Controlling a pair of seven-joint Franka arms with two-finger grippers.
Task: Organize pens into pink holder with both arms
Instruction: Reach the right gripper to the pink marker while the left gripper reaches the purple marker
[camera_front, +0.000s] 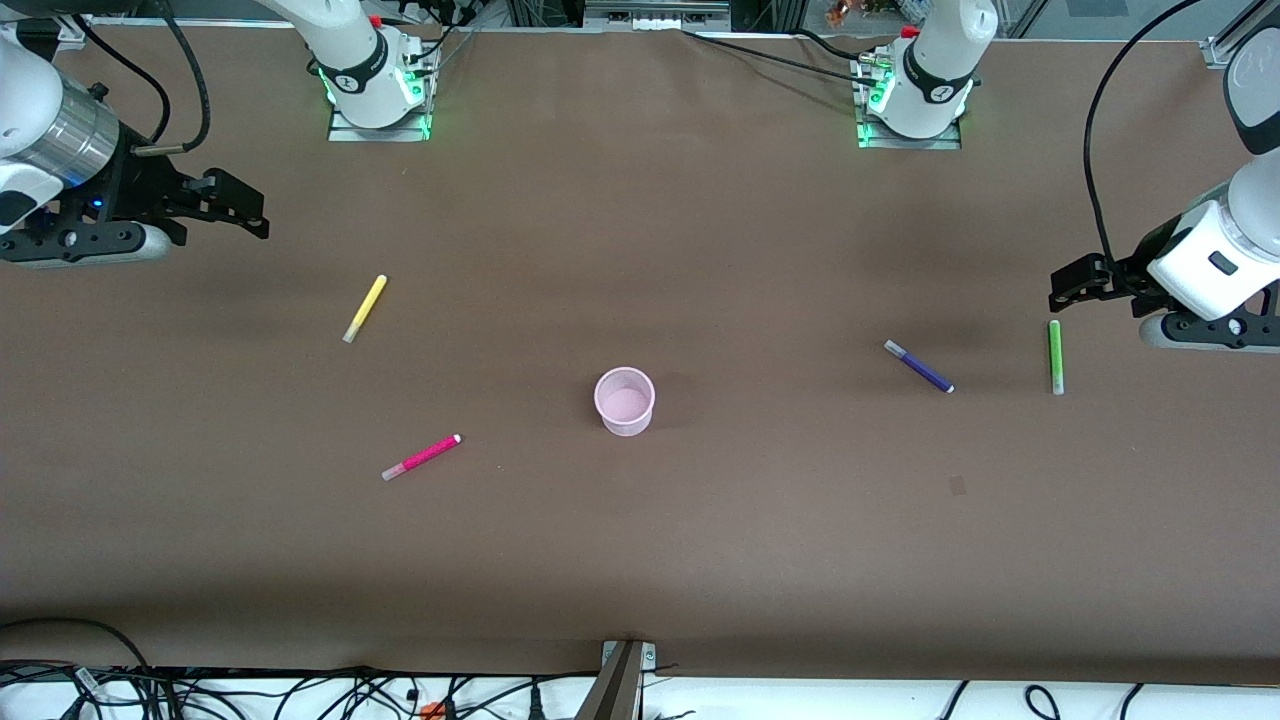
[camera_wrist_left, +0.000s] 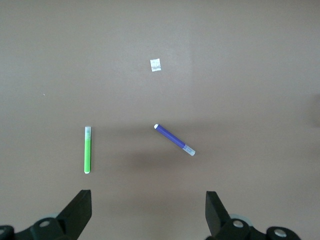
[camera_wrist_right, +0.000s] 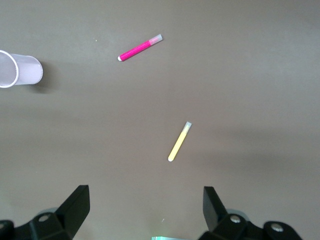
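We see both grippers, left (camera_wrist_left: 147, 212) and right (camera_wrist_right: 145, 210), spread and apparently raised; four pens (camera_front: 919, 366) lie around the empty cup (camera_front: 625, 400).

You are looking at a robotics lab bench: a wide table (camera_front: 640, 560) under plain brown covering fills the frame, with two white arm bases (camera_front: 375, 85) bolted along the top edge, green status lights glowing at their mounts. Across the bottom edge you see a tangle of black cables (camera_front: 300, 695) on a white floor, and aluminium framing (camera_front: 620, 12) at top centre.
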